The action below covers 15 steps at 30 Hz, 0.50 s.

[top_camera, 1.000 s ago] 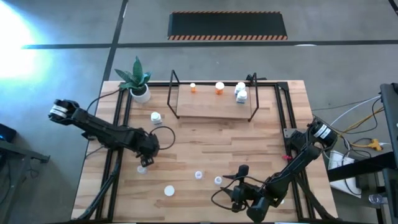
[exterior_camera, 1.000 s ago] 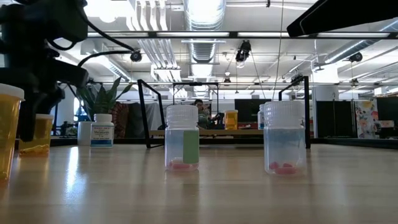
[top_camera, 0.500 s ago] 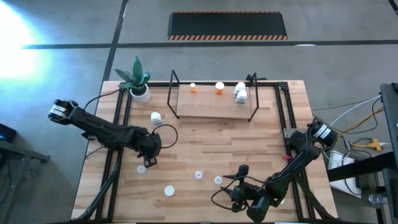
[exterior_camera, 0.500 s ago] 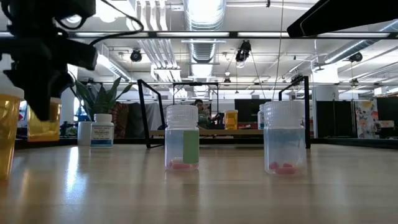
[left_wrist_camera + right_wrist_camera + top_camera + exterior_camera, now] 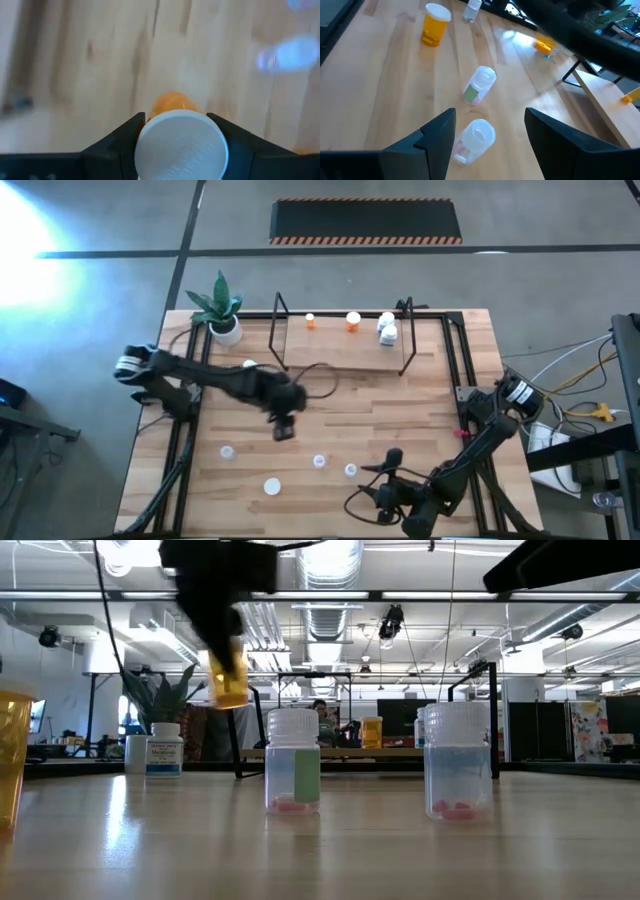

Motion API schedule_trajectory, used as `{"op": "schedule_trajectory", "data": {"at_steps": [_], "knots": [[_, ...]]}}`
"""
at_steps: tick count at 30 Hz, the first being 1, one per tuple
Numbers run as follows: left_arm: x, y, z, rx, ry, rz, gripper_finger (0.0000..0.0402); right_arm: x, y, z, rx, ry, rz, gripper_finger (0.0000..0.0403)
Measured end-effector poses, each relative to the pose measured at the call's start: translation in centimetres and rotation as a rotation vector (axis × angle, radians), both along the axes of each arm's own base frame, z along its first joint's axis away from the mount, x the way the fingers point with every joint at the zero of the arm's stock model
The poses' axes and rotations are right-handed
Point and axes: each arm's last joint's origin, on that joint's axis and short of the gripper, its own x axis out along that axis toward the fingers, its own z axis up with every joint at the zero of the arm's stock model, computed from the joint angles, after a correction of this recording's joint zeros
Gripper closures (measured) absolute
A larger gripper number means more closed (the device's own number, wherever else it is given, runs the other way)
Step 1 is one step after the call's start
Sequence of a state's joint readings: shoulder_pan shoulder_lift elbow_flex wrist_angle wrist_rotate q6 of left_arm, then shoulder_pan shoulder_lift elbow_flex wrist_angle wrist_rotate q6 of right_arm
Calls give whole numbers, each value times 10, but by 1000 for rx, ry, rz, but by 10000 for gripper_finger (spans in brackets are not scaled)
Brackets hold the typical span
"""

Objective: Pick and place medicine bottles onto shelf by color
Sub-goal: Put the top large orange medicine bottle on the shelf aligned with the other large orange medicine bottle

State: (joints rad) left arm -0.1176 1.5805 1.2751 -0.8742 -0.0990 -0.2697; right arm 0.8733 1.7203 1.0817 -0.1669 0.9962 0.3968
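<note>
Orange bottle (image 5: 170, 105) clamped in left hand (image 5: 175, 135) (airborne)

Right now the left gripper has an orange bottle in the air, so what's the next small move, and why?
Probably carry on toward the shelf. The left gripper is shut on the orange bottle, lifted well clear of the tabletop and short of the shelf. Two orange bottles already stand at the back of the shelf, so aim beside them.
</note>
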Motion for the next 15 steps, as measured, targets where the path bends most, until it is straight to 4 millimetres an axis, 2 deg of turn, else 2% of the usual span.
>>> {"op": "schedule_trajectory", "data": {"at_steps": [5,9,15], "knots": [[57,29,10,72,-38,-70,219,-10,8,-1,21,0,18,177],[97,62,14,117,-75,-72,218,-18,12,-2,63,-2,11,177],[136,123,15,144,-130,34,217,-24,14,-4,125,-10,-17,177]]}}
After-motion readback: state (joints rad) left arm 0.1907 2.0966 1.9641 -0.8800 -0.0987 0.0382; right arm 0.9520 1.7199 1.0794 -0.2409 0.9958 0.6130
